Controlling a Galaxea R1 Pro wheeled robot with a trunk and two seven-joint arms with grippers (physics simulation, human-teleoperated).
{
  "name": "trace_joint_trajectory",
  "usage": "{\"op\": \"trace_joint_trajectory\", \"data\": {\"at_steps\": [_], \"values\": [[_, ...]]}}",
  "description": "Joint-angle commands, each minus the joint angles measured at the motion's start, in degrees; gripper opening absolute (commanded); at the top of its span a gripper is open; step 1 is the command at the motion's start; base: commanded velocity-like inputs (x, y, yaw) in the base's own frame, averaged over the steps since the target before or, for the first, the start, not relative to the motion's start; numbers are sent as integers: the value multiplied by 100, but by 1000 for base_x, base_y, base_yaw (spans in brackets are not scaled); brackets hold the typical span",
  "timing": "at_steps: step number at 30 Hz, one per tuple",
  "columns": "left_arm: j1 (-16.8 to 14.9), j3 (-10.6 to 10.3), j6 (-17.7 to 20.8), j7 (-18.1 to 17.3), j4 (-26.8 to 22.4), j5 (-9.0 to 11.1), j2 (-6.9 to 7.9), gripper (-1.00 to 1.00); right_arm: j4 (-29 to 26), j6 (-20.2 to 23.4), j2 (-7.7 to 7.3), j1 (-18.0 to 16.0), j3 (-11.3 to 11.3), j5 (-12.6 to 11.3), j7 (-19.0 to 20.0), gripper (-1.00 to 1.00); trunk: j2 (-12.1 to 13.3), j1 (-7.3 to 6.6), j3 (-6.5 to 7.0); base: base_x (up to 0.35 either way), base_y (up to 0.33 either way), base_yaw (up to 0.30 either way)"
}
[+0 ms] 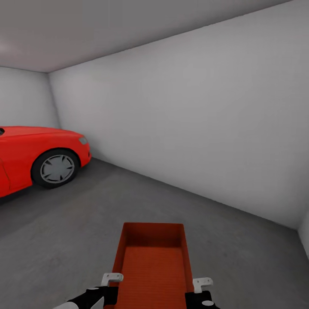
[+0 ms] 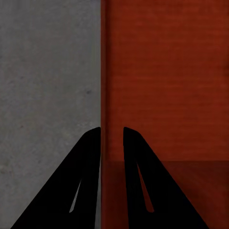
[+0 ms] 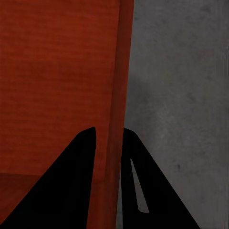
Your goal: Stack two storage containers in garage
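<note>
In the head view, an orange-red storage container [image 1: 152,266] is carried low in front of the robot inside the garage, its open top showing a ribbed bottom and plain low walls, above the dark grey concrete floor [image 1: 64,227]. The left gripper [image 1: 112,280] sits at the container's left long wall and the right gripper [image 1: 201,284] at its right long wall, each with a pale bracket above a black wrist. A red car [image 1: 38,154] stands at the left, its front wheel [image 1: 56,168] turned toward the camera, and a plain white-grey wall [image 1: 193,137] runs across the background to a corner at far left. In the left wrist view, the left gripper [image 2: 112,138] straddles the container's wall [image 2: 103,71], one black finger outside over the speckled floor [image 2: 47,86] and the other inside over the orange-red bottom [image 2: 167,81], the two closed to a narrow gap on the wall. In the right wrist view, the right gripper [image 3: 109,138] likewise pinches the opposite wall [image 3: 121,71], with the container's inside [image 3: 57,71] on one side and grey floor [image 3: 181,95] on the other.
</note>
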Motion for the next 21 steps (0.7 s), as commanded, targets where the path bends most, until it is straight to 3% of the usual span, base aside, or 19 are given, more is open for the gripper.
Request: {"op": "trace_joint_trajectory", "data": {"at_steps": [1, 17, 21], "values": [[-4, -92, 26, 74, -7, -60, 14, -100, 13, -35, -106, -5, 81, -102, -40, -100, -4, 3, -7, 322, 0, 0], [-4, -93, 26, 82, -7, -60, 14, -100, 13, -40, -130, -5, 81, -102, -40, -100, -4, 3, -7, 322, 0, -2], [-4, -88, 26, 81, -7, -60, 14, -100, 13, -43, -109, -5, 81, -102, -40, -100, -4, 3, -7, 322, 0, -171]]}}
